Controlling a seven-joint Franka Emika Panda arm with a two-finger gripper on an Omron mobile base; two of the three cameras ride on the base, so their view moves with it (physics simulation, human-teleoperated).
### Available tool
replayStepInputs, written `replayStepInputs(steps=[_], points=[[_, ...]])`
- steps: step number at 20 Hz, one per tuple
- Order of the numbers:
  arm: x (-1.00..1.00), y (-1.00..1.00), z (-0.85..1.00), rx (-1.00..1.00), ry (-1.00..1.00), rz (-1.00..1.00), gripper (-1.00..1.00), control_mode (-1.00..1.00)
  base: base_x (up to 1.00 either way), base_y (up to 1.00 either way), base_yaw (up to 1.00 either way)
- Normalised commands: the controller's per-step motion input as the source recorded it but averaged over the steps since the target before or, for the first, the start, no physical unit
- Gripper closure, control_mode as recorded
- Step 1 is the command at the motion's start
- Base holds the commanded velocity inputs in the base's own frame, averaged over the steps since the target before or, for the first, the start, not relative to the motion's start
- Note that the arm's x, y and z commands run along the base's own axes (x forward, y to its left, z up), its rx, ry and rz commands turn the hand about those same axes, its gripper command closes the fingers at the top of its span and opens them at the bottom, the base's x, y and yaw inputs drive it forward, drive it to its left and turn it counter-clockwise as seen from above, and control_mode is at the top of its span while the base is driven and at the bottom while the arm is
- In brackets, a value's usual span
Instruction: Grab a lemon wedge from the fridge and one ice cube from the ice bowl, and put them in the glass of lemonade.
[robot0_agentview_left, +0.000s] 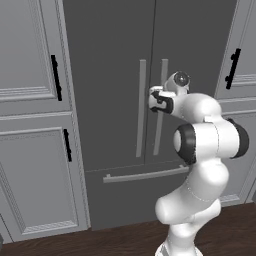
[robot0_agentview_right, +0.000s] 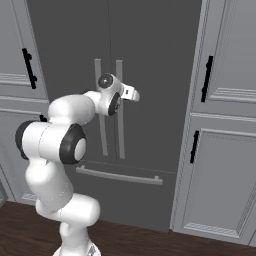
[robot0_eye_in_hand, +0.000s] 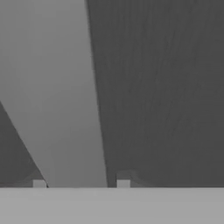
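The fridge (robot0_agentview_left: 115, 50) (robot0_agentview_right: 150, 50) stands right in front of me, both dark grey doors shut. My gripper (robot0_agentview_left: 153, 100) (robot0_agentview_right: 134, 93) is at the right door's vertical bar handle (robot0_agentview_left: 160, 132) (robot0_agentview_right: 120, 140), near the top of the bar. In the hand view the pale handle (robot0_eye_in_hand: 65, 109) runs between the two fingertips (robot0_eye_in_hand: 39, 184), which stand close to its sides; my gripper (robot0_eye_in_hand: 81, 184) is still open around it. The dark door face (robot0_eye_in_hand: 166, 87) lies behind. The lemon wedge, ice cube, ice bowl and glass of lemonade are out of view.
The left door's handle (robot0_agentview_left: 141, 110) (robot0_agentview_right: 99, 135) runs parallel just beside the right one. A horizontal bar (robot0_agentview_left: 145, 175) (robot0_agentview_right: 120, 176) crosses the lower drawer. Light grey panelled cabinets (robot0_agentview_left: 30, 100) (robot0_agentview_right: 225, 125) with black handles flank the fridge. Dark wood floor lies below.
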Motion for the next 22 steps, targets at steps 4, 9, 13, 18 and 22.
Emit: replayStepInputs(steps=[4, 9, 13, 18, 22], points=[[-0.57, -0.85, 0.01, 0.00, -0.03, -0.08, 1.00, -1.00, 0.00, 0.00, 0.00], [-0.92, -0.99, 0.18, 0.00, 0.00, -0.13, 1.00, -1.00, 0.00, 0.00, 0.00], [-0.96, -1.00, 0.14, 0.01, 0.00, -0.14, 1.00, -1.00, 0.00, 0.00, 0.00], [-0.84, -1.00, 0.24, 0.07, 0.00, -0.20, 1.00, -1.00, 0.00, 0.00, 0.00], [-0.70, -1.00, 0.15, 0.11, 0.00, -0.27, 1.00, -1.00, 0.00, 0.00, 0.00]])
